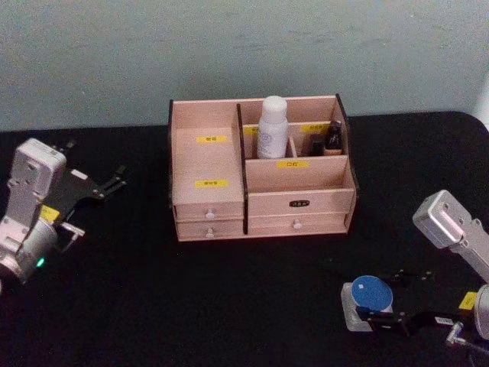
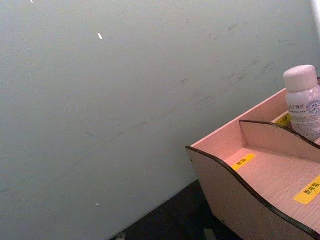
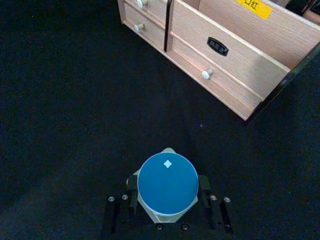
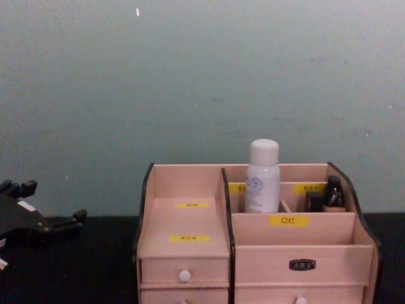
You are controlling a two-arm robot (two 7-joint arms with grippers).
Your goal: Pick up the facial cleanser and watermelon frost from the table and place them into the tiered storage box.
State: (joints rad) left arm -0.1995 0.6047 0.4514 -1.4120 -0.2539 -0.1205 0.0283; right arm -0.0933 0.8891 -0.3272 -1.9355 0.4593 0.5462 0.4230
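Observation:
The tiered storage box point(image 1: 210, 183) stands at the middle back of the black table, also in the chest view point(image 4: 183, 221) and the left wrist view point(image 2: 235, 200). A white bottle point(image 1: 272, 126) stands upright in its rear middle compartment point(image 4: 262, 177) point(image 2: 303, 100). At the front right, a white container with a round blue lid point(image 1: 371, 293) point(image 3: 167, 182) sits between the fingers of my right gripper point(image 1: 376, 313) point(image 3: 167, 192), which is shut on it. I cannot tell which item is the cleanser and which the frost. My left gripper point(image 1: 95, 164) point(image 4: 54, 201) hangs open at the far left, holding nothing.
Small dark items point(image 1: 334, 138) stand in the box's back right compartment. Drawers with white knobs point(image 3: 206, 74) face me along the box's front. A pale wall point(image 4: 190, 76) rises behind the table. Bare black tabletop point(image 1: 191, 298) stretches in front of the box.

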